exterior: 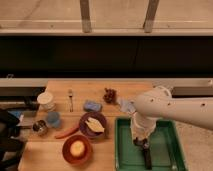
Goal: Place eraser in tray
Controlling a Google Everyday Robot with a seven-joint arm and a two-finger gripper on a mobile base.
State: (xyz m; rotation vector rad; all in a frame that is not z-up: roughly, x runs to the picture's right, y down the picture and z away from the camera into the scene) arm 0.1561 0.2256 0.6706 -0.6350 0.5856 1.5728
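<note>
Green plastic walls bound the tray [167, 127] at the right front of the wooden tabletop [125, 90], its left rim just beside the purple plate [84, 127]. Most of the tray floor is bare; the white arm [172, 107] reaches in from the right and covers its back part. The tool [146, 157] is held above the tray, near the front, its fingers drawn together; whether the dark eraser is clamped between them cannot be told, and the eraser cannot be made out apart from the tool. Left of the tray the tabletop is crowded: a red bowl [76, 149] holding a yellowish round thing, the plate with a pale item on it, a blue sponge [92, 105], a fork [70, 99], a white cup [46, 100], a blue cup [53, 119], a small can [40, 127] and dark grapes [109, 95].
</note>
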